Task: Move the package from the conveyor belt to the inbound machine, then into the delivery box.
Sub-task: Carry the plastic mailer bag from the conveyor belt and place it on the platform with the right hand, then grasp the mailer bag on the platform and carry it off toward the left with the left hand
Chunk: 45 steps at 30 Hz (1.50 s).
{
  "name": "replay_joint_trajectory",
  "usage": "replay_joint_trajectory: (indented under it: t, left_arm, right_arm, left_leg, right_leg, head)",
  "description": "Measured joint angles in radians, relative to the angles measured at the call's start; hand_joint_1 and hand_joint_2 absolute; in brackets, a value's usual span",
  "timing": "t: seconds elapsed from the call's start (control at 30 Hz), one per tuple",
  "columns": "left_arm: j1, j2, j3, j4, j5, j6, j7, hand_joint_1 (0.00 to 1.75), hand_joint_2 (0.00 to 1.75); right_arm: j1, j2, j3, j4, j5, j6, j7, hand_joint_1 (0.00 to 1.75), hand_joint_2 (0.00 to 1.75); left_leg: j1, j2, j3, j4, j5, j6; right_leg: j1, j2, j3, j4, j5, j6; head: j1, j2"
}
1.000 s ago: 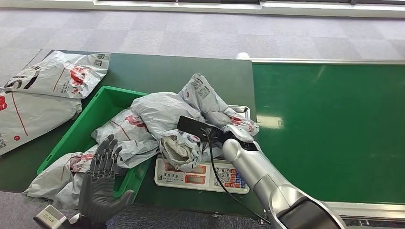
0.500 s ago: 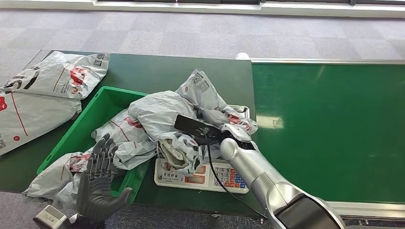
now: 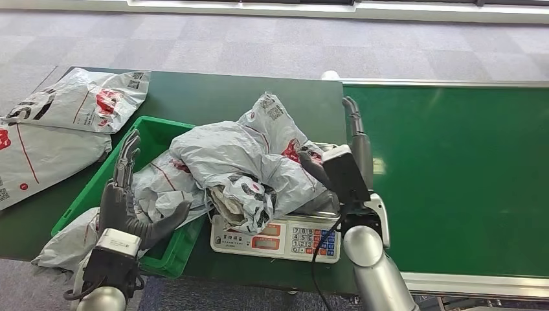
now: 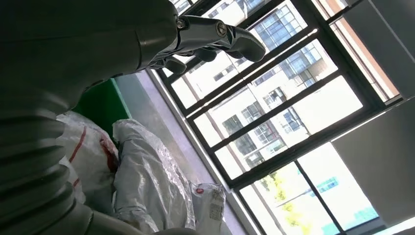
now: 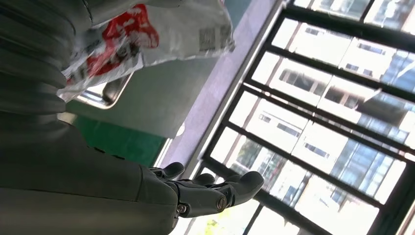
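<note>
Both hands flank the crumpled grey plastic mailer package (image 3: pixel 249 162), which lies across the steel-topped weighing scale (image 3: pixel 275 236), spilling toward the green plastic delivery box (image 3: pixel 145 139). Left hand (image 3: pixel 123 197) and right hand (image 3: pixel 346 159) stand edge-up, fingers apart, holding nothing, likely ready to squeeze together.

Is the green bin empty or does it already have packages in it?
Not empty. The green bin holds grey packages, and one spills over its near corner. A big one leans over its right wall.

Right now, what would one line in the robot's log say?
package: on scale, overhanging green bin | left hand: open beside it | right hand: open, fingers up
</note>
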Motion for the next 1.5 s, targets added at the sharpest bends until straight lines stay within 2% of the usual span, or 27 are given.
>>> replay_joint_trajectory:
  t: [0.13, 0.2, 0.3, 0.37, 0.47, 0.57, 0.7, 0.83, 1.03, 1.17, 1.37, 1.5]
  left_arm:
    - [-0.105, 0.005, -0.091, 0.038, -0.168, 0.039, 0.140, 0.00, 1.75]
    - [-0.173, 0.000, -0.142, 0.085, -0.239, 0.038, 0.220, 0.00, 1.75]
    - [-0.294, -0.017, -0.208, 0.209, -0.320, 0.006, 0.334, 0.00, 1.75]
    - [-0.363, -0.031, -0.241, 0.314, -0.350, -0.007, 0.368, 0.00, 1.75]
    - [-0.436, -0.053, -0.279, 0.466, -0.357, -0.041, 0.390, 0.00, 1.75]
    - [-0.490, -0.087, -0.309, 0.643, -0.331, -0.076, 0.388, 0.00, 1.75]
    - [-0.528, -0.137, -0.343, 0.836, -0.334, -0.060, 0.383, 0.00, 1.75]
    - [-0.556, -0.159, -0.355, 0.937, -0.334, -0.053, 0.382, 0.00, 1.75]
    - [-0.577, -0.170, -0.366, 1.002, -0.345, -0.051, 0.388, 0.00, 1.75]
    - [-0.591, -0.185, -0.394, 1.080, -0.420, -0.041, 0.433, 1.75, 1.75]
    - [-0.628, -0.202, -0.457, 1.234, -0.601, -0.008, 0.534, 1.75, 1.75]
    - [-0.647, -0.201, -0.465, 1.293, -0.636, 0.004, 0.554, 1.75, 1.75]
  right_arm:
    - [0.142, -0.011, -0.092, -0.166, -0.077, -0.048, -0.084, 0.00, 1.75]
    - [0.203, -0.012, -0.132, -0.231, -0.136, -0.092, -0.156, 0.00, 1.75]
    - [0.278, -0.017, -0.175, -0.295, -0.282, -0.212, -0.297, 0.00, 1.75]
    - [0.328, -0.025, -0.183, -0.319, -0.368, -0.297, -0.387, 0.00, 1.75]
    - [0.381, -0.047, -0.179, -0.336, -0.472, -0.374, -0.462, 0.00, 1.75]
    - [0.402, -0.074, -0.155, -0.333, -0.551, -0.403, -0.498, 0.00, 1.75]
    - [0.408, -0.097, -0.112, -0.319, -0.577, -0.408, -0.504, 0.00, 1.75]
    - [0.409, -0.110, -0.094, -0.309, -0.580, -0.408, -0.505, 0.00, 1.75]
    - [0.409, -0.123, -0.077, -0.298, -0.582, -0.408, -0.505, 0.00, 1.75]
    - [0.404, -0.125, -0.041, -0.286, -0.591, -0.380, -0.492, 0.00, 1.75]
    - [0.386, -0.124, 0.043, -0.256, -0.534, -0.336, -0.470, 0.00, 1.75]
    - [0.377, -0.120, 0.065, -0.229, -0.504, -0.310, -0.458, 0.00, 1.75]
  left_leg:
    - [-0.001, 0.000, 0.000, 0.000, 0.000, 0.001]
    - [-0.001, 0.000, 0.000, 0.001, 0.000, 0.001]
    - [-0.001, 0.000, 0.000, 0.001, 0.000, 0.001]
    - [-0.001, 0.002, 0.000, 0.000, 0.000, 0.001]
    - [-0.001, 0.004, 0.000, 0.000, 0.000, 0.001]
    - [-0.001, 0.004, 0.000, 0.000, 0.000, 0.001]
    - [-0.001, 0.004, 0.000, 0.000, 0.000, 0.001]
    - [-0.001, 0.004, 0.000, 0.000, 0.000, 0.001]
    - [-0.001, 0.004, -0.001, 0.000, 0.000, 0.001]
    - [-0.001, 0.004, 0.000, 0.000, 0.000, 0.002]
    - [-0.001, 0.004, 0.001, 0.000, 0.000, 0.002]
    - [-0.001, 0.004, 0.004, -0.001, -0.001, 0.002]
  right_leg:
    - [-0.001, 0.001, -0.001, 0.000, 0.001, 0.001]
    - [-0.001, 0.000, -0.001, 0.000, 0.001, 0.001]
    - [-0.001, 0.000, 0.001, 0.000, 0.001, 0.001]
    - [-0.001, 0.002, 0.001, 0.000, 0.001, 0.002]
    - [-0.001, 0.005, 0.000, 0.000, 0.002, 0.002]
    - [-0.001, 0.005, 0.000, 0.000, 0.002, 0.002]
    - [-0.001, 0.005, 0.000, 0.000, 0.002, 0.002]
    - [-0.001, 0.005, -0.001, 0.000, 0.002, 0.002]
    - [-0.001, 0.005, 0.000, 0.000, 0.002, 0.002]
    - [-0.001, 0.005, 0.000, 0.000, 0.001, 0.002]
    - [-0.001, 0.005, 0.003, 0.000, 0.001, 0.002]
    - [-0.001, 0.005, 0.006, 0.000, 0.001, 0.002]
  head:
    - [0.000, 0.000]
    - [0.000, 0.000]
    - [0.000, 0.000]
    - [0.000, 0.000]
    - [0.000, 0.000]
    - [0.000, 0.000]
    - [0.000, 0.000]
    - [0.000, 0.000]
    - [0.000, 0.000]
    - [0.000, 0.000]
    - [0.000, 0.000]
    - [0.000, 0.000]
